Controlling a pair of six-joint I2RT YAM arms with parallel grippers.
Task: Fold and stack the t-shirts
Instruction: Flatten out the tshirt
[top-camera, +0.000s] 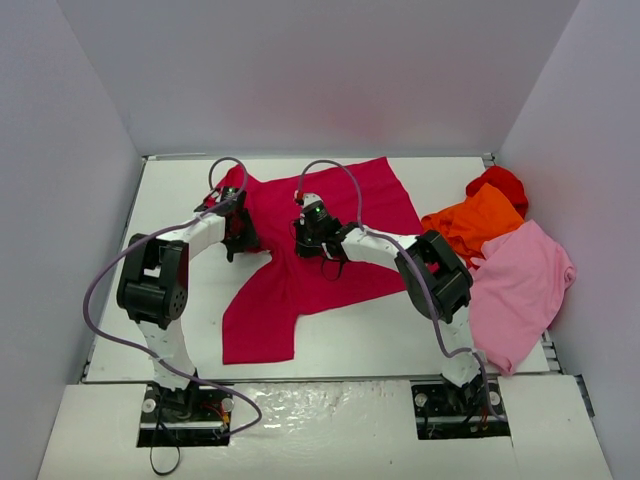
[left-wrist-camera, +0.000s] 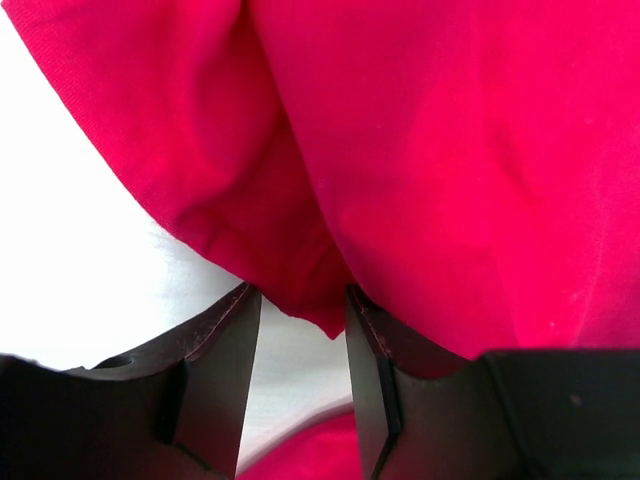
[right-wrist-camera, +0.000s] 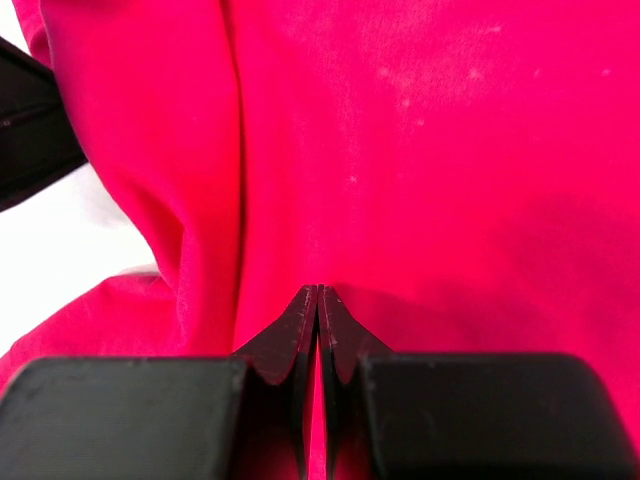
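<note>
The left gripper (left-wrist-camera: 300, 300) stands part open. Its two fingers (left-wrist-camera: 222, 360) are apart with bare table (top-camera: 370, 335) showing in the gap. A folded corner of the crimson shirt (top-camera: 285, 290) hangs down right at their tips, between them, and is not clamped (it may brush the right-hand fingertip; I cannot tell). From above, this gripper sits low at the shirt's left edge, where the cloth bunches by a sleeve.

The right gripper (right-wrist-camera: 317, 292) is closed, its fingers pressed flat together with no gap at the tips. The tips rest on the crimson cloth near the middle of the shirt. A long crease runs up the cloth just left of them. Whether any cloth is caught between the fingers cannot be told.

The crimson shirt lies spread on the table between the two arms, mostly flat. Its upper part reaches toward the far wall, and a narrower part trails toward the near edge.

The other shirts are heaped at the table's right side. The orange shirt (top-camera: 480, 225) lies with its left tip just beside the crimson shirt's right corner. The red shirt (top-camera: 500, 183) is crumpled behind the orange one, touching it. The pink shirt (top-camera: 515, 290) lies nearer, against the orange one, spread along the right edge.
</note>
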